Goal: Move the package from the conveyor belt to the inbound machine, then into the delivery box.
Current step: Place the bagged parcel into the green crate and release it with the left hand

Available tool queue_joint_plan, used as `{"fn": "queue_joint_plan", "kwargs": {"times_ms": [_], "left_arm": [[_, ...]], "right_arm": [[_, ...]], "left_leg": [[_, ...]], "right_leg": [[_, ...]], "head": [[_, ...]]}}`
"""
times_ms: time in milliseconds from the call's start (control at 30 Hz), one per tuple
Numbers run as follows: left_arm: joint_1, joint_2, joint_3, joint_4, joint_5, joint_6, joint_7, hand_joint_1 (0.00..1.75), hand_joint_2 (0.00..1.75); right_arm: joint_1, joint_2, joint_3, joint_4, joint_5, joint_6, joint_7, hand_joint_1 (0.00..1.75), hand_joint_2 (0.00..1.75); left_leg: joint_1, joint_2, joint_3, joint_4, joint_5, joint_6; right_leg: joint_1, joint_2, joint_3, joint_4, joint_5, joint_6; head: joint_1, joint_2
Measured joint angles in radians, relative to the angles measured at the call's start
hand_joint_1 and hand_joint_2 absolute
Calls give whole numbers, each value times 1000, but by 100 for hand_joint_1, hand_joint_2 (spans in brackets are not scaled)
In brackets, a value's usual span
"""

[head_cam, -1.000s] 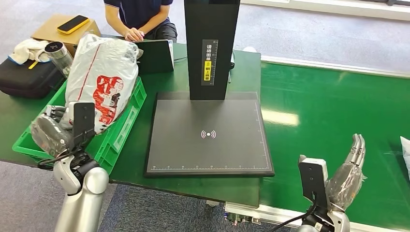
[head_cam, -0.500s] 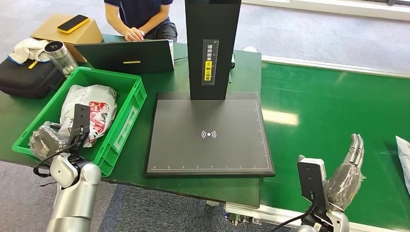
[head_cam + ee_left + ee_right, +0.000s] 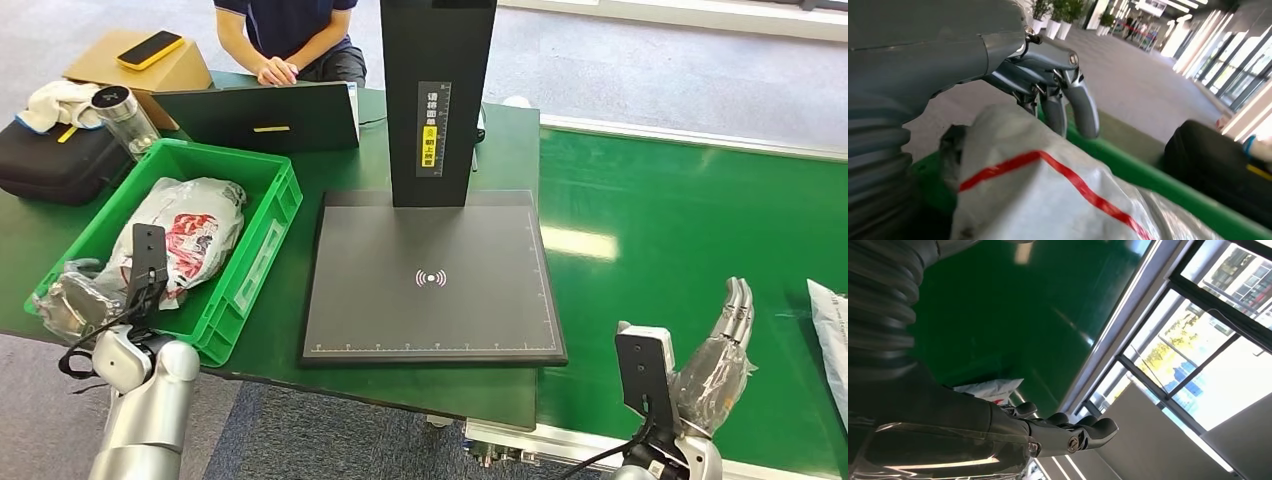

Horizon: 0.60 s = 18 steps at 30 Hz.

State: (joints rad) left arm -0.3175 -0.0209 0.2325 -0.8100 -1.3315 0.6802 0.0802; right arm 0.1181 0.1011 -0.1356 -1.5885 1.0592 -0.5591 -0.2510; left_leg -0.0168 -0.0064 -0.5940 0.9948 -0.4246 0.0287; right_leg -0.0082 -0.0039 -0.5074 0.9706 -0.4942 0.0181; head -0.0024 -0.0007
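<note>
Package [image 3: 178, 235] is laid in bin [image 3: 262, 252], left of frame | left hand [image 3: 72, 300] is held released at bin's near corner | right hand [image 3: 722, 352] is spread, empty, lower right

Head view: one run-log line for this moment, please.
package: in green bin | left robot hand: open, beside bin | right robot hand: open, over belt

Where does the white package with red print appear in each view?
Head view: the package lies inside the green crate, at the table's left.
Left wrist view: the package is close below the left robot hand.
Right wrist view: not in it.
Shared landmark: the green crate rim.
</note>
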Motion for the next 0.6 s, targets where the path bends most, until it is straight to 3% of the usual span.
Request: {"fn": "queue_joint_plan", "kwargs": {"times_ms": [267,500,600], "left_arm": [[62,-52,147,-180,82,16,-287,0,175],[86,-158,305,-347,300,16,-677,0,175],[97,-201,352,-419,405,16,-762,0,175]], "right_arm": [[-5,0,2,9,-5,-6,3,0,175],[-9,-3,3,22,-22,-16,-3,0,175],[-14,-4,5,30,-31,-19,-9,0,175]], "left_leg": [[0,0,0,0,-1,0],[0,0,0,0,-1,0],[0,0,0,0,-1,0]], "right_leg": [[0,0,0,0,-1,-1],[0,0,0,0,-1,-1],[0,0,0,0,-1,-1]], "head": [[0,0],[0,0],[0,0]]}}
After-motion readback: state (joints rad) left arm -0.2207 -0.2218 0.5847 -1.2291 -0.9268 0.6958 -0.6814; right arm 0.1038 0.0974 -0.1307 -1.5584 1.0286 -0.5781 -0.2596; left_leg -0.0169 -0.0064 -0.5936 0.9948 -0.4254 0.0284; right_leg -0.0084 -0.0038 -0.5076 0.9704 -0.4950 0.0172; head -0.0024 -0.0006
